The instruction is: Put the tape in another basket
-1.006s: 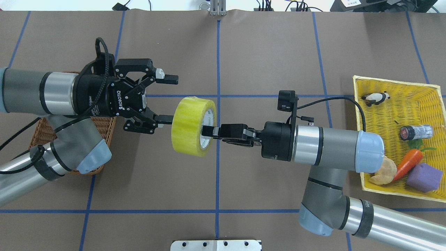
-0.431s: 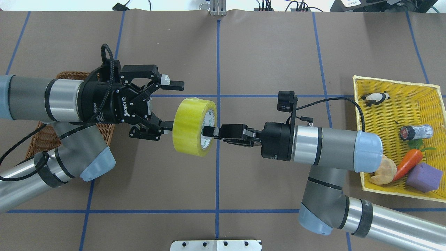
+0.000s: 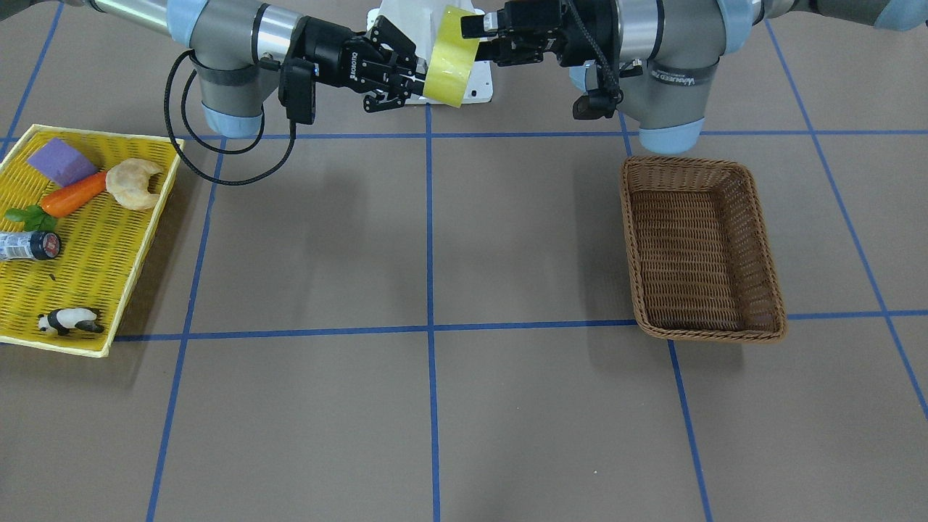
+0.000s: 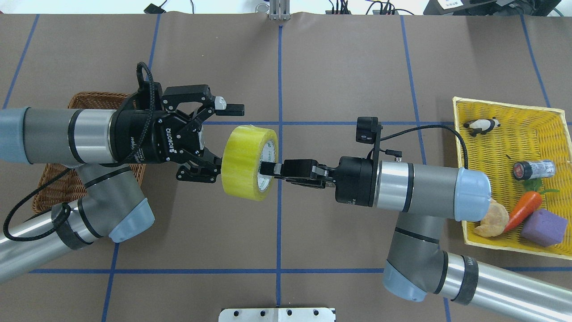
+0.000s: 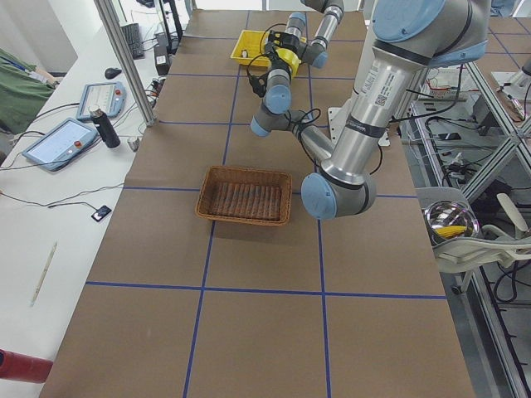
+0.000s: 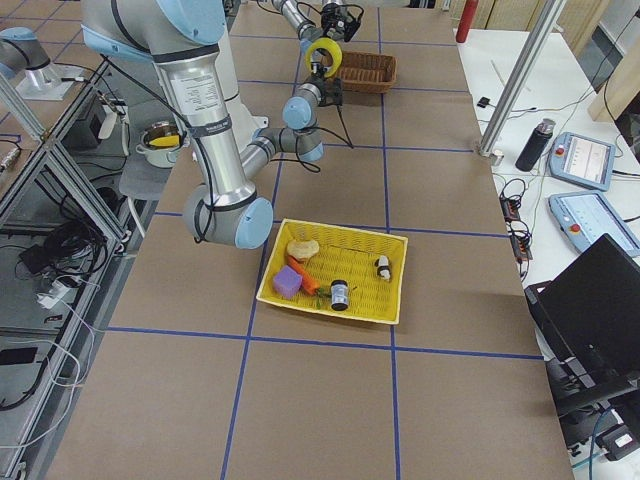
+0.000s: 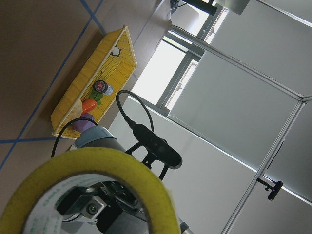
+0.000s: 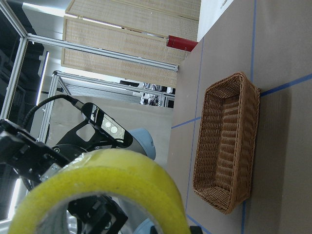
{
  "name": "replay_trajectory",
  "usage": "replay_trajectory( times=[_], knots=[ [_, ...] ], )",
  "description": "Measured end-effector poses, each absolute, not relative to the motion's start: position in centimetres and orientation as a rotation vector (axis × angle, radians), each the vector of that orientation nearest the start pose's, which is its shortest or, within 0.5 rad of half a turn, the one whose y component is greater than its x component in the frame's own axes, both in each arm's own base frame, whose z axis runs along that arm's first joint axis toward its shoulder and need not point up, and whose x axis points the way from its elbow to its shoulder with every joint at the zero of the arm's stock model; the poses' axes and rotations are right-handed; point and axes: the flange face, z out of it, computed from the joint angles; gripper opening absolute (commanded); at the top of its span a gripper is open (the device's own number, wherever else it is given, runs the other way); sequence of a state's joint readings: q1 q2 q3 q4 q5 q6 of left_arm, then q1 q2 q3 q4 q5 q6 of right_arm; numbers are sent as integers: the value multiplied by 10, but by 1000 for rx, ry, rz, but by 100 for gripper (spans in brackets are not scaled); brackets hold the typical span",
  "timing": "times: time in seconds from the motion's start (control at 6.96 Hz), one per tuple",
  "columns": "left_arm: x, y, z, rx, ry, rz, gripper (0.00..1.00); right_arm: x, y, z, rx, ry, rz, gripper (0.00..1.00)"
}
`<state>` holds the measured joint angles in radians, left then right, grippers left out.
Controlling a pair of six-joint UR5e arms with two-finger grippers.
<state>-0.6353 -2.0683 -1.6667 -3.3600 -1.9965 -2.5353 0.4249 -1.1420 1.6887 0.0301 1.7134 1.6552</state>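
The tape [image 4: 245, 162], a wide yellow roll with a printed core, hangs in the air over the table's middle. My right gripper [image 4: 264, 169] is shut on its wall, one finger inside the core. My left gripper [image 4: 228, 135] is open just left of the roll, with its lower finger at the roll's outer face. The brown wicker basket [image 4: 52, 184] lies under my left arm, empty in the front view [image 3: 685, 164]. The tape fills the bottom of the left wrist view [image 7: 97, 163] and of the right wrist view [image 8: 112, 178].
A yellow mesh tray [image 4: 496, 134] at the table's right holds a panda figure, a small dark-capped bottle [image 4: 534, 170], a carrot, a pastry and a purple block. A white mount plate [image 4: 277, 314] sits at the near edge.
My left arm has moved right toward the tape, still open, and its lower finger now reaches the roll. The right gripper and the tape have stayed put.
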Motion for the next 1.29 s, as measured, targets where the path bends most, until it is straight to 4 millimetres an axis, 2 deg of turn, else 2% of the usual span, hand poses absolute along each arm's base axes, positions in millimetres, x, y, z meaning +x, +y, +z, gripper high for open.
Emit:
replay_trajectory(
  times=[0.43,0.58,0.72,1.29],
  knots=[
    [364,-381,182,-576,2238,-318,33,-443,-331,207,282,-2127,144,0],
    [364,-381,182,-577,2237,-319,12,-443,-331,207,282,-2128,144,32],
    [365,-381,182,-580,2235,-320,0,-442,-331,206,281,-2130,144,98],
    [370,-375,182,-594,2233,-308,0,-436,-331,201,222,-2155,180,100]
  ],
)
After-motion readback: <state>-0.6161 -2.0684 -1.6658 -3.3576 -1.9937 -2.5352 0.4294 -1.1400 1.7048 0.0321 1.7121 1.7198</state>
